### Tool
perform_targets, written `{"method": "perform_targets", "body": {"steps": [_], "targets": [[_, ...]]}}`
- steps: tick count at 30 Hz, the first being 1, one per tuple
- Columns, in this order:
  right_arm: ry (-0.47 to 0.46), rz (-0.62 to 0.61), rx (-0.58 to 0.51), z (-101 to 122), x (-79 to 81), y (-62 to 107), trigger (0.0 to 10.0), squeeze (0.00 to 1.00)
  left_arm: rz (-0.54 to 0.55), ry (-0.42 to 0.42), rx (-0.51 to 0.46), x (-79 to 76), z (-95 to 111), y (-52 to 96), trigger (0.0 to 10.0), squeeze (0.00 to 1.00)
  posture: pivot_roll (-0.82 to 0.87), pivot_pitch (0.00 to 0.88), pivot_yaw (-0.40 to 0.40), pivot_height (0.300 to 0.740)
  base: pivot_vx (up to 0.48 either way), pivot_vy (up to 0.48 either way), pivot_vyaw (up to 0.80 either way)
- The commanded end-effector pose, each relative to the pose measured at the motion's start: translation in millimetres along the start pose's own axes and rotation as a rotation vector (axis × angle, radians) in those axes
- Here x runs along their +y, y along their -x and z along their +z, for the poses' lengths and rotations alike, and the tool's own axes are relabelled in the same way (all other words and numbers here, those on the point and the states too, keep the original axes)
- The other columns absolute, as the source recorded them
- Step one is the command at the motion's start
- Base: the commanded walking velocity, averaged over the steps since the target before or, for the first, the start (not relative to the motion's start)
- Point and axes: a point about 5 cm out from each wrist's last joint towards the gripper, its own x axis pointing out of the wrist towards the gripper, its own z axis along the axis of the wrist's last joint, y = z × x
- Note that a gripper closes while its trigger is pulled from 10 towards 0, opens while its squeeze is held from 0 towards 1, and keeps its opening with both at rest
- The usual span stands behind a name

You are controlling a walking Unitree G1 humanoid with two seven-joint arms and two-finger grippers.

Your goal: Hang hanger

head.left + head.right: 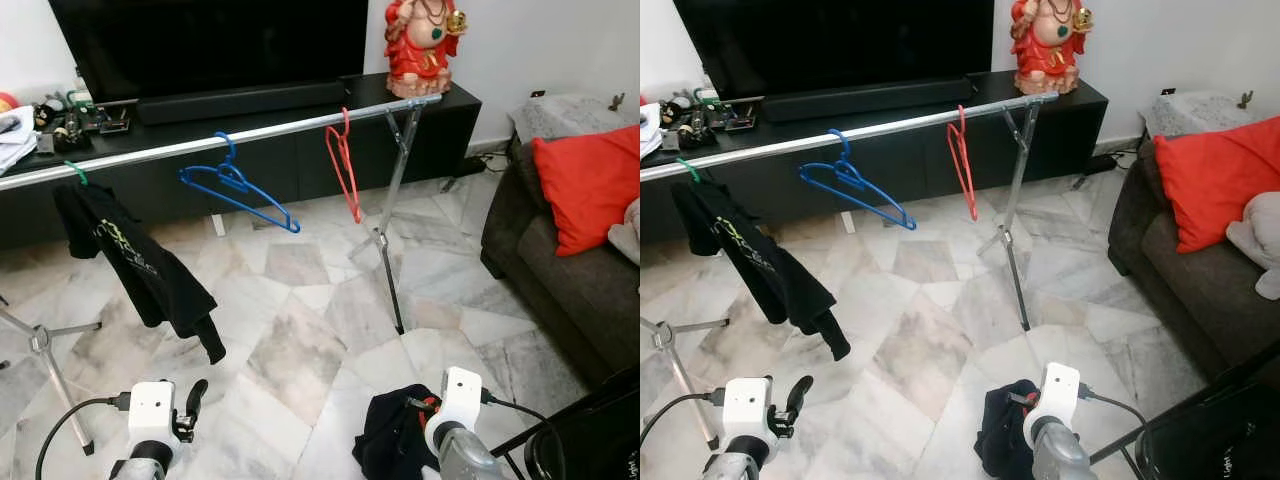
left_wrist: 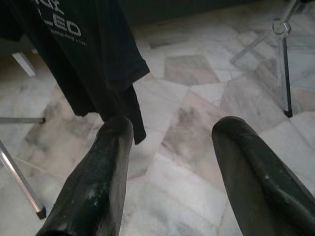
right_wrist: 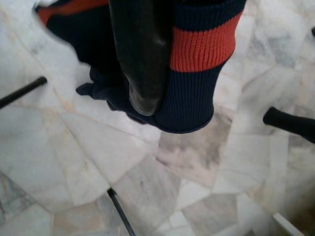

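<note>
On the far rail (image 1: 250, 135) a blue hanger (image 1: 238, 190) and red hanger (image 1: 343, 165) were hung | left: black shirt (image 1: 140, 265) draped | near right: dark garment (image 1: 395, 435) was clamped by right gripper (image 3: 142, 93) | near left: left gripper (image 2: 170, 162) was held spread, empty.

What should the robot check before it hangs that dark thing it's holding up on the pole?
1. Right gripper shut on the dark garment: ok.
2. Hanger inside the garment: cannot tell.
3. Left gripper open, holding nothing: ok.
4. Free space on the silver rail between the blue hanger and the red hanger: ok.
5. Garment raised to the rail: not ok, it is low by the floor.
</note>
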Motion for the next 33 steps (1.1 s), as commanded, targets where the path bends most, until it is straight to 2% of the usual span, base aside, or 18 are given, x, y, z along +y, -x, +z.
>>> {"method": "perform_targets", "body": {"steps": [1, 8, 14, 22, 30, 32, 33], "targets": [[-0.011, 0.019, -0.041, 5, 2.6, -0.5, 10.0, 0.0, 0.003, -0.004, 0.009, 0.3, 0, 3.3, 10.0, 0.0, -0.04, 0.114, 0.057, 0.721, 0.0, 0.0, 0.0], [0.024, 0.019, -0.055, 5, 0.2, -0.3, 10.0, 0.0, -0.014, -0.013, 0.028, -2.3, -2, 10.2, 10.0, 0.0, -0.04, 0.087, 0.049, 0.721, 0.0, 0.0, 0.0], [0.005, 0.022, -0.136, 10, -6.7, 2.2, 10.0, 0.0, -0.093, -0.079, 0.08, 5.0, -11, 25.1, 10.0, 0.0, -0.04, 0.061, 0.04, 0.721, 0.0, 0.0, 0.0], [0.0, -0.001, -0.141, 9, -15.3, 3.3, 10.0, 0.0, -0.009, -0.056, 0.076, 18.3, -7, 24.9, 10.0, 0.0, -0.04, 0.047, 0.038, 0.721, 0.0, 0.0, 0.0], [0.026, -0.004, -0.166, 10, -14.5, 4.0, 10.0, 0.0, -0.012, -0.024, 0.054, 5.4, -2, 18.6, 10.0, 0.0, -0.04, 0.06, 0.042, 0.721, 0.0, 0.0, 0.0], [0.038, -0.02, -0.244, 20, -14.8, 5.4, 10.0, 0.0, -0.018, -0.016, 0.048, 3.0, 0, 17.1, 10.0, 0.0, -0.03, 0.066, 0.043, 0.721, 0.0, 0.0, 0.0], [0.066, -0.042, -0.325, 30, -15.8, 8.1, 10.0, 0.0, -0.017, -0.015, 0.048, 3.2, 0, 17.2, 10.0, 0.0, -0.03, 0.072, 0.043, 0.721, 0.0, 0.0, 0.0]]}}
